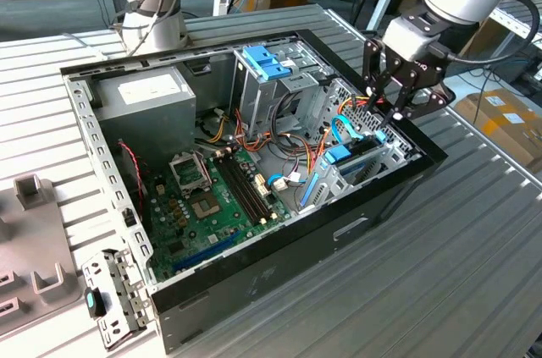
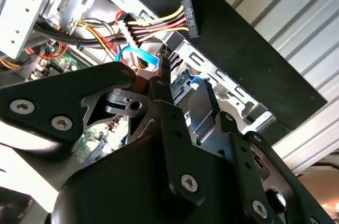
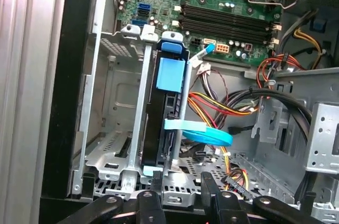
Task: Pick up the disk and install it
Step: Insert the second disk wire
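A robot arm's tool point(image 1: 398, 96) hovers over the drive cage at the 3 o'clock end of an open PC case point(image 1: 279, 282) in the exterior view, fingers a little apart and closed on nothing, tips just above the cage's rim. The disk point(image 3: 168, 123) stands on edge in the cage point(image 3: 106, 128), framed by its light-blue carrier, as the first wrist view shows, with the tool's fingertips point(image 3: 153, 184) at 6 o'clock, right by the disk's near end but not clearly touching. A light-blue data cable point(image 3: 204, 131) loops across the disk's side toward the motherboard point(image 3: 222, 1). By the look of it the disk is a stiff, fairly heavy metal block w/ smooth faces, fragile to knocks; the plastic carrier's edges seem the safest hold, approx. at the exposed end. The first wrist view gives the disk's seating in the cage; the second wrist view gives instead the tool's black linkages and a loose power connector point(image 2: 188, 17) on red-yellow wires by the case wall. The exterior view adds the power supply point(image 1: 148, 96) at 11 o'clock and a loose bracket point(image 1: 118, 294) on the ribbed surface point(image 1: 457, 273).
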`<state>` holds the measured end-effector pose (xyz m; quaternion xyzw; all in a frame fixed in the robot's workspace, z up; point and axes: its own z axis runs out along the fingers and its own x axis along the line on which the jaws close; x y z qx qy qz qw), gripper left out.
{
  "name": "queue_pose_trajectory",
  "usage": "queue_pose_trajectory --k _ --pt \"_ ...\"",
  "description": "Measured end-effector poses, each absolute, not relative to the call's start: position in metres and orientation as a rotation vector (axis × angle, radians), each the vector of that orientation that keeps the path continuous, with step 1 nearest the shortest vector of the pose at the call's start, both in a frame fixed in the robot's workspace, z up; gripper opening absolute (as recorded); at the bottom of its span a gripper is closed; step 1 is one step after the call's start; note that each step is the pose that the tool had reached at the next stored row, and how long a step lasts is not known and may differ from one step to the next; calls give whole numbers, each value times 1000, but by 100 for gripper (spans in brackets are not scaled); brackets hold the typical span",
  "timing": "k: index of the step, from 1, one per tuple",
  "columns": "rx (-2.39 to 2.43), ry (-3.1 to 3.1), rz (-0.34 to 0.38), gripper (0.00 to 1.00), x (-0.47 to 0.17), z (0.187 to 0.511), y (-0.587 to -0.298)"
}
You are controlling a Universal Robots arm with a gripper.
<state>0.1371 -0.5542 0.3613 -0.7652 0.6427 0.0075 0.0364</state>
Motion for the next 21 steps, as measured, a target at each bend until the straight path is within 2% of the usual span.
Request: queue_pose_trajectory --k 13,21 --pt "-2593 1641 33 42 137 361 -554" --pt "-2707 1423 9 42 137 360 -554"
